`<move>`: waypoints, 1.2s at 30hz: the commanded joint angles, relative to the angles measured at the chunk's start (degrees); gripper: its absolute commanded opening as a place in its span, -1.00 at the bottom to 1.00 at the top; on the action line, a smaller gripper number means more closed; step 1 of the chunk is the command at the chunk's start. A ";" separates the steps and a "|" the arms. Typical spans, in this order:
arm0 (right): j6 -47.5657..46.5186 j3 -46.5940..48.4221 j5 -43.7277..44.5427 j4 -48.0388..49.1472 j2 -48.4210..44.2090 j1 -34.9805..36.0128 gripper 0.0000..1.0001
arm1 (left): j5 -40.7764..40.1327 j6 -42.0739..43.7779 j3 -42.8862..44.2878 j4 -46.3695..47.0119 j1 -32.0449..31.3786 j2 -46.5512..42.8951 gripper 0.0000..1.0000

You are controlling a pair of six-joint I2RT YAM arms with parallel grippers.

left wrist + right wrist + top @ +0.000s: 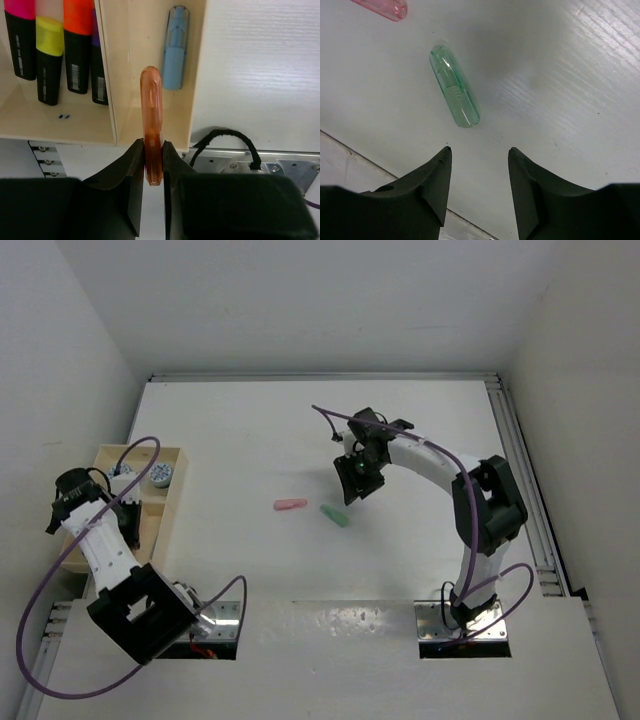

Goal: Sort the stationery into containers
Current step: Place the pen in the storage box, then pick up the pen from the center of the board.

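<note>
White tabletop point(250, 430), boxed in by plain white walls point(60, 390). Wooden tray point(176, 502) sits at its left edge; left gripper point(152, 150) pinches a salmon stub point(151, 100) above it. Pink stub point(290, 505) and green stub point(454, 86) lie mid-table, with right gripper point(479, 155) parted and empty beside the green one.

No legible text; only barcodes point(75, 78) on the black highlighters point(78, 50).

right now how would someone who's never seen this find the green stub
On the white table, look at the open middle near the right gripper. Two stubs lie there, apart. It is the green stub, closer to that gripper than the pink stub.
</note>
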 commanded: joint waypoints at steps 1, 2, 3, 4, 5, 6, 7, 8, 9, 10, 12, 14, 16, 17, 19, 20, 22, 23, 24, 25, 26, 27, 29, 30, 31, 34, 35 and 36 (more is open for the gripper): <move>-0.89 1.25 1.58 0.44 -0.13 1.07 -0.03 | 0.53 1.01 0.35 4.71 0.64 3.36 -0.79; -0.98 1.16 2.20 0.70 0.04 1.16 -0.03 | 0.88 1.10 0.96 4.98 0.64 4.15 -0.56; -0.98 0.99 3.51 0.97 0.31 1.59 -0.04 | 1.58 1.19 1.32 5.07 0.81 5.38 -0.37; -0.98 0.90 4.04 1.14 0.40 1.77 -0.05 | 2.03 1.28 1.67 5.07 0.72 5.82 -0.04; -0.89 0.90 4.31 1.58 0.57 1.86 -0.05 | 2.99 1.28 2.54 4.98 0.72 6.00 0.05; -0.81 0.90 4.40 1.93 0.92 2.21 -0.05 | 3.34 1.28 2.98 4.80 0.64 6.26 0.18; -0.80 1.07 4.49 2.29 1.19 2.47 -0.05 | 3.96 1.28 3.34 4.63 0.72 6.18 0.20; -0.80 1.34 4.57 2.46 1.45 3.17 -0.05 | 4.83 1.37 4.21 4.63 0.64 6.09 0.22; -0.98 1.43 4.84 2.64 2.06 3.70 -0.05 | 5.36 1.37 4.65 4.45 0.64 6.09 0.23; -1.42 1.77 5.10 2.99 2.42 4.23 -0.05 | 5.89 1.45 5.18 4.02 0.64 6.09 0.24; -1.94 2.57 6.06 3.08 3.29 6.16 -0.05 | 7.30 1.54 6.68 3.31 0.64 6.09 0.24; -3.09 3.27 6.50 3.08 3.82 8.00 -0.05 | 8.53 1.54 7.90 2.43 0.46 6.00 0.24; -3.61 3.53 7.55 3.43 4.61 9.24 -0.05 | 9.23 1.28 8.70 1.64 0.55 6.09 0.24; -3.88 3.62 8.08 3.52 4.96 10.20 -0.04 | 9.76 1.19 8.96 1.55 0.46 6.00 0.24; -4.15 4.15 9.31 3.52 6.02 11.09 -0.05 | 10.38 0.58 9.75 0.94 0.46 6.00 0.24; -4.23 4.24 9.58 3.52 6.54 11.61 -0.05 | 10.90 0.49 10.02 0.76 0.37 6.00 0.24; -4.67 4.94 10.72 3.87 7.77 12.32 -0.04 | 11.17 -0.04 10.28 0.49 0.55 5.74 0.24; -5.02 5.20 11.42 3.87 8.30 13.02 -0.04 | 11.34 -0.13 10.37 0.41 0.46 5.48 0.24; -5.20 5.47 12.21 3.96 8.83 13.37 -0.04 | 11.43 -0.22 10.46 0.32 0.46 5.30 0.24; -5.37 6.17 13.44 4.13 9.97 13.90 -0.04 | 11.61 -0.39 10.72 0.23 0.46 5.13 0.24; -5.55 6.43 13.54 4.40 10.59 13.99 -0.04 | 11.61 -0.39 10.81 0.14 0.55 4.95 0.24; -5.55 6.87 14.76 4.57 11.20 14.16 -0.04 | 11.61 -0.30 11.07 -0.03 0.55 4.77 0.24; -5.81 7.31 16.69 4.84 12.69 14.25 -0.04 | 11.61 -0.22 11.42 -0.29 0.55 4.60 0.25; -5.90 7.66 17.57 5.01 12.96 14.25 -0.04 | 11.61 -0.13 11.60 -0.38 0.37 4.51 0.25; -6.16 7.84 18.63 5.10 13.66 14.25 -0.03 | 11.61 -0.13 11.86 -0.56 0.55 4.34 0.25; -7.04 8.37 18.55 4.93 14.46 14.08 -0.05 | 11.87 -0.04 12.13 -0.56 0.37 4.07 0.25; -7.22 8.46 17.94 4.84 14.81 14.08 -0.07 | 11.96 -0.13 12.22 -0.56 0.46 4.07 0.24; -7.39 8.54 17.59 4.66 14.99 14.08 -0.14 | 12.48 -0.13 12.22 -0.65 0.46 4.07 0.25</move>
